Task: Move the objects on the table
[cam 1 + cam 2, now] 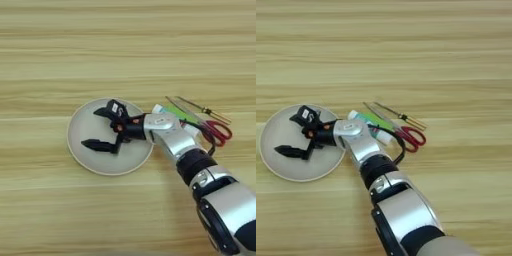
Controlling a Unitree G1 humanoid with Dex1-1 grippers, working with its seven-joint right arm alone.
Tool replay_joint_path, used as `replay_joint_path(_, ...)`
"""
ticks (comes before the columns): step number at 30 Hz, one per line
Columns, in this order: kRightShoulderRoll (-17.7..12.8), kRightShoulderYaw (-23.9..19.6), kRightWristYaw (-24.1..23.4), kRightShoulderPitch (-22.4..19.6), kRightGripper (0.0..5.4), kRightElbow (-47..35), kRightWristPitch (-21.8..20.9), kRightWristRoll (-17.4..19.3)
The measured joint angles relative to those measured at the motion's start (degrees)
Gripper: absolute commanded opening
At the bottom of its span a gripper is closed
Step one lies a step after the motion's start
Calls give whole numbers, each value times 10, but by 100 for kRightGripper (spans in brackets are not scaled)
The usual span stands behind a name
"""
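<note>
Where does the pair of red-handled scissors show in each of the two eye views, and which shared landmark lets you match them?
Left eye view: the red-handled scissors lie right of centre, near the right edge, beyond the silver forearm.
Right eye view: the scissors lie near the middle, just right of the forearm.
Shared landmark: the round beige plate, with the open gripper over it, lies left of the scissors in both.

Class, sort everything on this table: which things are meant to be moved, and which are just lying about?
To be moved: glue stick, green block, screwdriver.

Just lying about: beige plate, under the open gripper; red-handled scissors; the table itself.
</note>
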Motion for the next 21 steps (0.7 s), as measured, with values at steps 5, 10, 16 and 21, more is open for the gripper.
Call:
replay_joint_path(5, -7, -10, 16, 1, 536, -38, 13, 10)
replay_joint_path(10, -27, -16, 40, 8, 536, -113, 34, 27)
replay_joint_path(16, -54, -34, 61, 27, 536, -208, 63, 54)
replay_joint_path(21, -83, -64, 73, 32, 536, -261, 83, 88)
